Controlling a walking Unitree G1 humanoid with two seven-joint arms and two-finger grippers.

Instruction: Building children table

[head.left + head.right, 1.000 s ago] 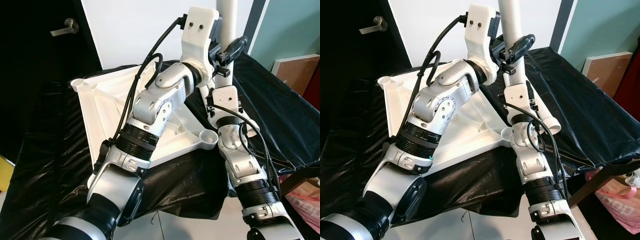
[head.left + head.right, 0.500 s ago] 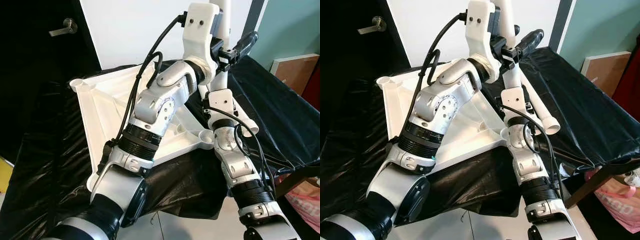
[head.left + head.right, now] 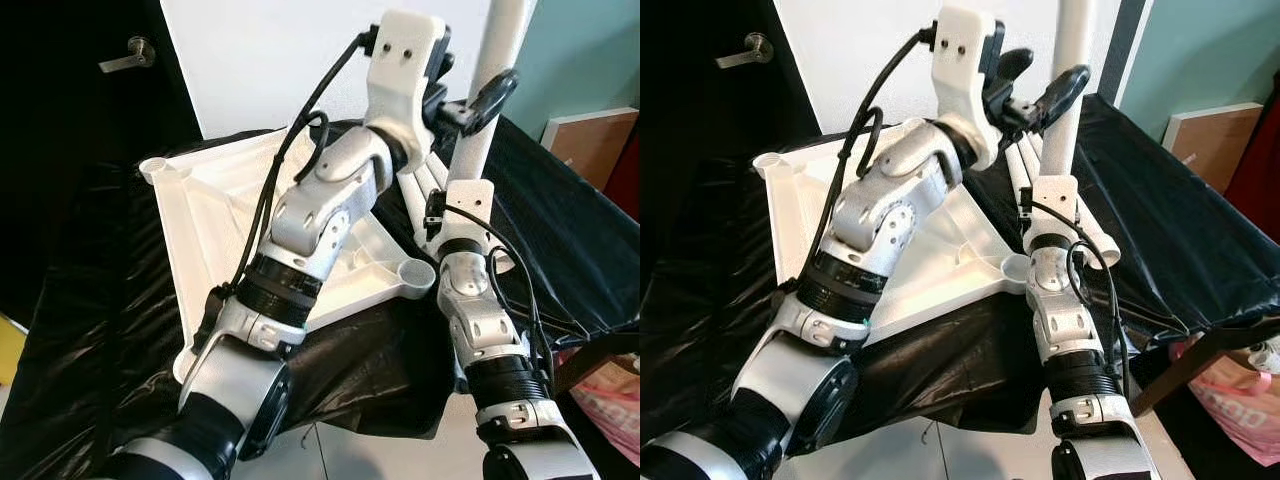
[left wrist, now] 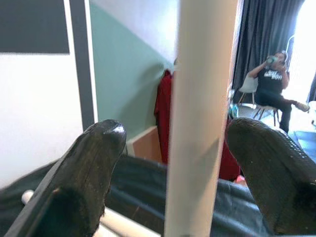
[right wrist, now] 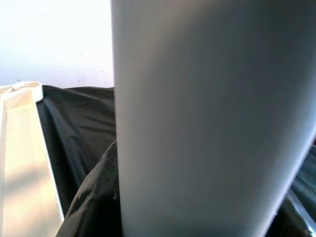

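The white tabletop point(image 3: 215, 215) lies upside down on a black-covered surface, with a round leg socket point(image 3: 415, 272) at its near corner. A white table leg point(image 3: 497, 80) stands upright in the air, leaning slightly right. My right gripper point(image 3: 468, 180) holds its lower end, its fingers hidden behind the tube; the leg point(image 5: 207, 118) looms close in the right wrist view. My left gripper point(image 3: 1038, 80) is open higher up, and the leg point(image 4: 202, 118) passes between its black fingers point(image 4: 94, 163) without touching them.
More white legs point(image 3: 1025, 160) lie on the black cover point(image 3: 90, 330) to the right of the tabletop. A dark door with a handle point(image 3: 125, 55) is at the far left. A brown board point(image 3: 600, 140) and a pink bag point(image 3: 610, 400) are on the right. A person point(image 4: 274, 84) sits far off.
The upright leg has swung from nearly upright to leaning right, carried by my right arm. My left gripper's fingers now stand apart around it.
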